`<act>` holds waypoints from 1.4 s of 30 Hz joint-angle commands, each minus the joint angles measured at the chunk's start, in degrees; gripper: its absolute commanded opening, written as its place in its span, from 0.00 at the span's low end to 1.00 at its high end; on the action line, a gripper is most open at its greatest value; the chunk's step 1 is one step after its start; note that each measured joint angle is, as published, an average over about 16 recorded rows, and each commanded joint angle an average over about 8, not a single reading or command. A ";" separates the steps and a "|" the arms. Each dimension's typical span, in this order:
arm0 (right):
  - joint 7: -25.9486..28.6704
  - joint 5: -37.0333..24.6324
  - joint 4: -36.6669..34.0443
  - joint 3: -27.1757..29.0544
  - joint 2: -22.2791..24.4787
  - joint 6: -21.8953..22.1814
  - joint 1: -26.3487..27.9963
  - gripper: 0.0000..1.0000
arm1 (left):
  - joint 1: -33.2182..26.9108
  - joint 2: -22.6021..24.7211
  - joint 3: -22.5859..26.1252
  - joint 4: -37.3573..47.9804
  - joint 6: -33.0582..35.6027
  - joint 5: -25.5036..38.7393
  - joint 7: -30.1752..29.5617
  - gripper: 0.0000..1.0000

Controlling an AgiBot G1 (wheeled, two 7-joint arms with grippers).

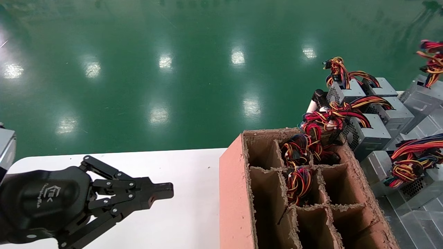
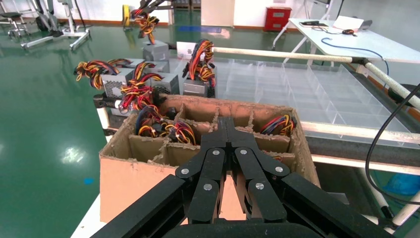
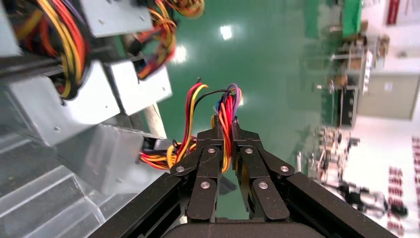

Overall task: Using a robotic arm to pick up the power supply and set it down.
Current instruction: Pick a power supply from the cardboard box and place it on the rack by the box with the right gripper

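Power supply wires (image 3: 225, 119) are sitting pinched between my right gripper's (image 3: 227, 130) closed fingers, beside stacked silver units (image 3: 74, 99); my left gripper (image 1: 165, 191), jaws together, is hovering over the white table (image 1: 187, 173) near the cardboard box (image 1: 235, 193).

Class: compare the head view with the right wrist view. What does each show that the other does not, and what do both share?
Head view only: the left gripper, shut, over the white table, and the cardboard box of compartments. Right wrist view only: the right gripper, shut on a wire bundle, with distant shelving behind. Both: grey power supplies, coloured wires and the green floor.
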 commanded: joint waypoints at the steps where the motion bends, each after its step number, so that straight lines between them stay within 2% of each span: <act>1: -0.90 0.05 0.03 0.01 -0.35 -0.96 -0.01 0.00 | 0.00 0.00 0.00 0.00 0.00 0.00 0.00 0.00; 7: -2.72 1.00 -0.42 0.58 -1.49 -2.71 -0.83 0.00 | 0.00 0.00 0.01 0.00 0.00 0.00 0.00 0.00; 11: -3.46 0.87 -1.08 0.48 -1.87 -2.26 -1.48 0.00 | 0.00 0.00 0.01 0.00 0.00 -0.01 0.01 0.00; 15: -3.59 0.47 -2.09 0.22 -1.96 0.82 -2.39 0.00 | 0.00 -0.01 0.01 0.00 -0.01 -0.01 0.01 0.00; 24: -3.41 0.39 -3.49 0.19 -2.30 12.71 -5.45 0.00 | -0.01 -0.01 0.02 0.00 -0.01 -0.02 0.01 0.00; 30: -3.29 1.93 -3.36 1.27 -3.00 17.71 -7.67 0.00 | -0.01 -0.01 0.03 0.00 -0.01 -0.02 0.01 0.00; 36: -3.60 3.83 -2.62 2.59 -3.88 20.15 -8.94 0.00 | -0.01 -0.01 0.03 0.00 -0.01 -0.02 0.02 0.00; 42: -3.99 5.41 -2.39 3.65 -4.96 18.01 -10.47 0.00 | -0.01 -0.01 0.04 0.00 -0.02 -0.03 0.02 0.00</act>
